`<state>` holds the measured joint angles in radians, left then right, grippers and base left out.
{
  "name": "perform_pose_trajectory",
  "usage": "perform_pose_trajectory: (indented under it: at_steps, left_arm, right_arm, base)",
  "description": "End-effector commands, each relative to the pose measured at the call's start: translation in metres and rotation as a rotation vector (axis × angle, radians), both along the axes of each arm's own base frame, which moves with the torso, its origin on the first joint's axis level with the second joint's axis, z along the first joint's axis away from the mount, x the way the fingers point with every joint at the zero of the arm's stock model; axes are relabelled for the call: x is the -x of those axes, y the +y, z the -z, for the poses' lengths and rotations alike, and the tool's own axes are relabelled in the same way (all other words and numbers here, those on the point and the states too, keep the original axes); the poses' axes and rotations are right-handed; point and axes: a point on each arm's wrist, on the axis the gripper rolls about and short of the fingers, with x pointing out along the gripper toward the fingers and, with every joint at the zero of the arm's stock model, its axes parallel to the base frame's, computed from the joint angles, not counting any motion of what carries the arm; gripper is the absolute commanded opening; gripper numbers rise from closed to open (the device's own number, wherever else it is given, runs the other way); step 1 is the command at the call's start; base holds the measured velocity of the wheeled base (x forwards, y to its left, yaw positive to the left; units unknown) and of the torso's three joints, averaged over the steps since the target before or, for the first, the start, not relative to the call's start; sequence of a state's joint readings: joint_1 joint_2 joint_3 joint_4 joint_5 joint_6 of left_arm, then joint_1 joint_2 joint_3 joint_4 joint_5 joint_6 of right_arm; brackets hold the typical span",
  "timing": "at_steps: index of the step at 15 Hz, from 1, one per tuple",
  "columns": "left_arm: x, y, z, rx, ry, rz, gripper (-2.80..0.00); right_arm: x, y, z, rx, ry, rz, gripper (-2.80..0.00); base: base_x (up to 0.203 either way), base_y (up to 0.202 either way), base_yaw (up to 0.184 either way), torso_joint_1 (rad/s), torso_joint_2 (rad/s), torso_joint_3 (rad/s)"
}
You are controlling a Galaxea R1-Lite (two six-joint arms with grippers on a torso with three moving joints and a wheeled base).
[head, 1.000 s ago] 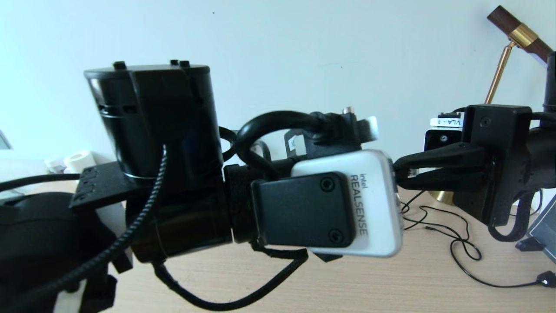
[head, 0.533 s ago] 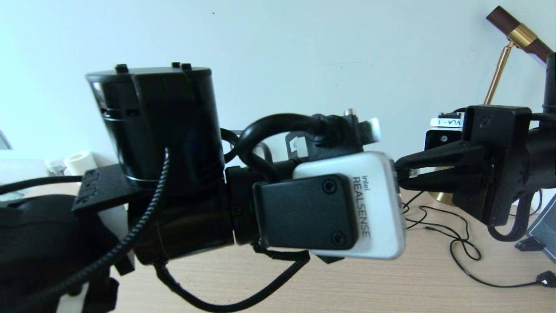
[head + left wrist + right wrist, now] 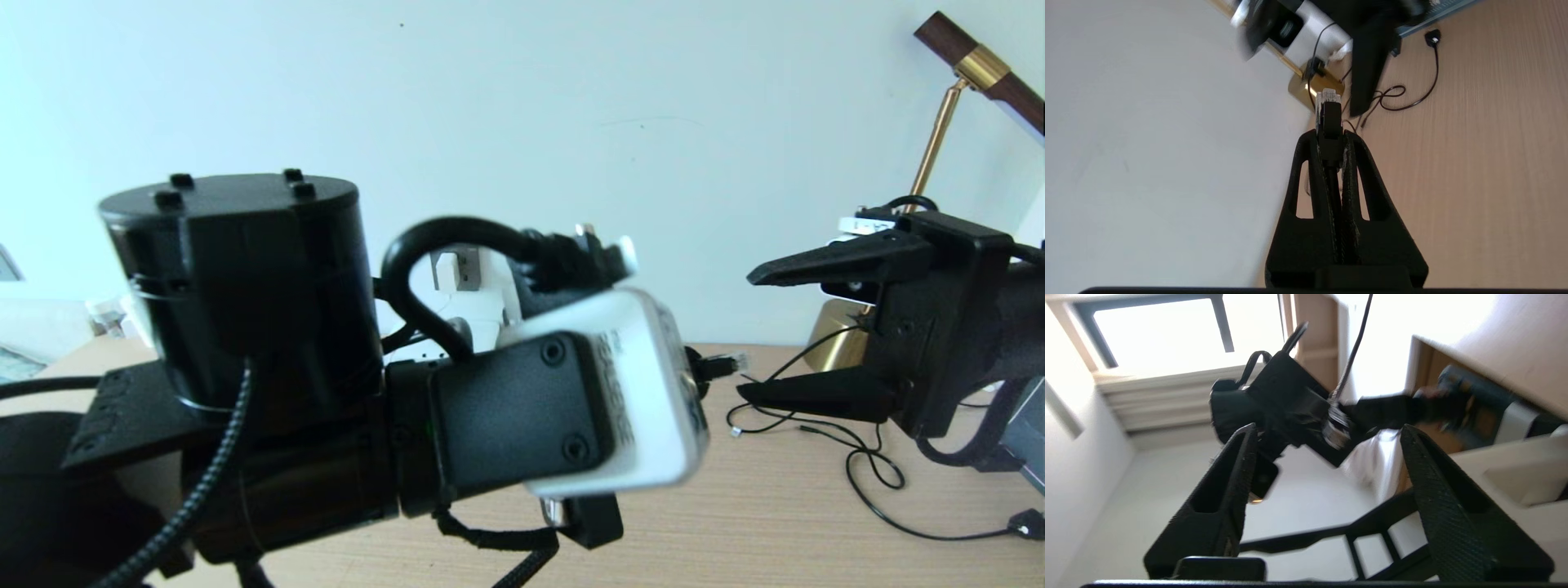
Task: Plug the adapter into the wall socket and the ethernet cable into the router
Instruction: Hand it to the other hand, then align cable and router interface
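Left to right: the left pincer [image 3: 1333,141], raised above the bench [image 3: 735,523], pinches the ethernet cable [image 3: 1329,122] just behind its plug, clear tip protruding toward the right pincer [image 3: 763,335], which stands spread wide and empty just beyond. The cable looks light and limp, its plug small, rigid and somewhat fragile; the boot behind the clip appears the soundest hold.

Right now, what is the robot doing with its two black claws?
The left gripper is shut on the ethernet cable, pinching it just behind its clear-tipped plug, up above the wooden desk. The right gripper faces it with its jaws wide open and nothing between them. The router and the wall socket can be partly made out behind the left arm, and the white adapter looks plugged into the socket already.
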<state>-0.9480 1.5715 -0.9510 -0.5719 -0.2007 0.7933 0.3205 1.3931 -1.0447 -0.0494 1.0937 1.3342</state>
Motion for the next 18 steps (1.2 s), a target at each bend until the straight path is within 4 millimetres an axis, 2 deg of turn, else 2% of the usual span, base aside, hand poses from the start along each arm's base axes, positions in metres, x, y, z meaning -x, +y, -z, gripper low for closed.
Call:
perform_pose_trajectory:
  at_steps: [1, 4, 7, 9, 11, 12, 15, 18]
  left_arm:
    - [0.005, 0.015, -0.010, 0.133, 0.215, -0.083, -2.80]
    - [-0.001, 0.027, -0.009, 0.247, 0.544, -0.249, -2.80]
    - [-0.033, 0.056, 0.004, 0.294, 0.668, -0.474, -2.80]
    - [-0.058, 0.080, 0.031, 0.286, 0.746, -0.633, -2.80]
    - [-0.078, 0.096, 0.062, 0.260, 0.830, -0.762, -2.80]
    - [-0.082, 0.101, 0.071, 0.262, 0.859, -0.805, -2.80]
    - [-0.079, 0.102, 0.083, 0.262, 0.901, -0.864, -2.80]
    - [-0.076, 0.103, 0.085, 0.286, 0.928, -0.877, -2.80]
  right_arm:
    - [0.024, -0.009, -0.008, 0.022, -0.115, 0.096, 0.00]
    - [0.078, -0.033, 0.000, 0.161, -0.403, 0.336, 0.00]
    - [0.123, -0.056, 0.030, 0.543, -0.676, 0.586, 0.00]
    - [0.149, -0.069, 0.048, 0.742, -0.750, 0.715, 0.00]
    - [0.170, -0.080, 0.070, 0.887, -0.744, 0.819, 0.00]
    - [0.178, -0.083, 0.082, 0.936, -0.733, 0.841, -2.80]
    - [0.197, -0.090, 0.110, 0.986, -0.754, 0.850, -2.80]
    - [0.215, -0.096, 0.139, 1.047, -0.859, 0.821, -2.80]
  base:
    - [0.000, 0.000, 0.000, 0.000, 0.00, 0.000]
    - [0.000, 0.000, 0.000, 0.000, 0.00, 0.000]
    - [0.000, 0.000, 0.000, 0.000, 0.00, 0.000]
    - [0.000, 0.000, 0.000, 0.000, 0.00, 0.000]
    - [0.000, 0.000, 0.000, 0.000, 0.00, 0.000]
    - [0.000, 0.000, 0.000, 0.000, 0.00, 0.000]
    - [0.000, 0.000, 0.000, 0.000, 0.00, 0.000]
    - [0.000, 0.000, 0.000, 0.000, 0.00, 0.000]
